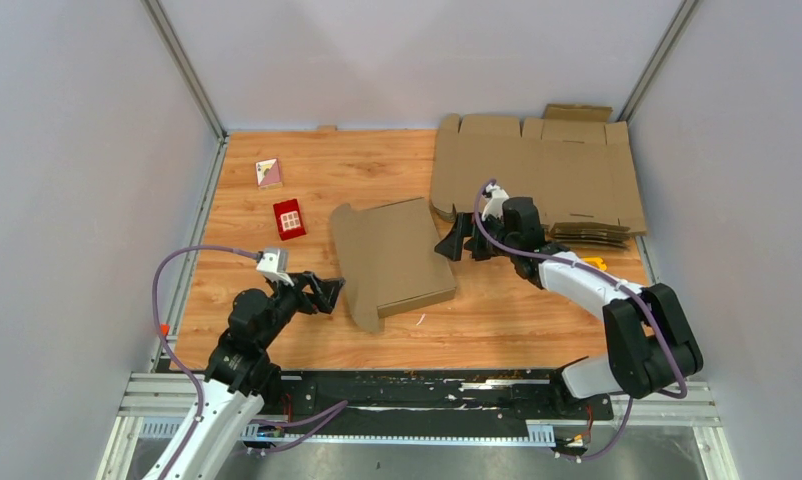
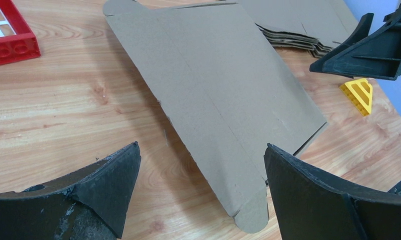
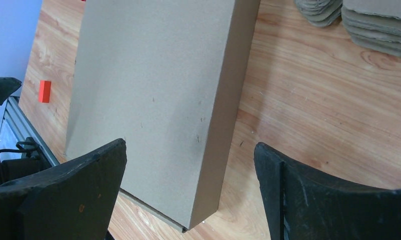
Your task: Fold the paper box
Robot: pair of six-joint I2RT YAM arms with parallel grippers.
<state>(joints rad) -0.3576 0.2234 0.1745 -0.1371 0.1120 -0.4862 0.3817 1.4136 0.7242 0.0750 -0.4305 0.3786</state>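
Observation:
The paper box [image 1: 392,258] is a shallow brown cardboard mailer lying closed in the middle of the table, with rounded tabs sticking out at its left edge. My left gripper [image 1: 329,293] is open and empty just left of the box's near left corner; in the left wrist view the box [image 2: 218,85] lies ahead of the open fingers [image 2: 108,180]. My right gripper [image 1: 455,243] is open and empty just right of the box's right side wall. In the right wrist view the box [image 3: 153,95] lies ahead, its corner between the open fingers [image 3: 88,175].
A pile of flat brown cardboard sheets [image 1: 537,170] lies at the back right. A small red box [image 1: 289,219] and a small card box [image 1: 268,173] sit at the back left. A yellow piece [image 1: 595,263] lies by the right arm. Grey walls surround the table.

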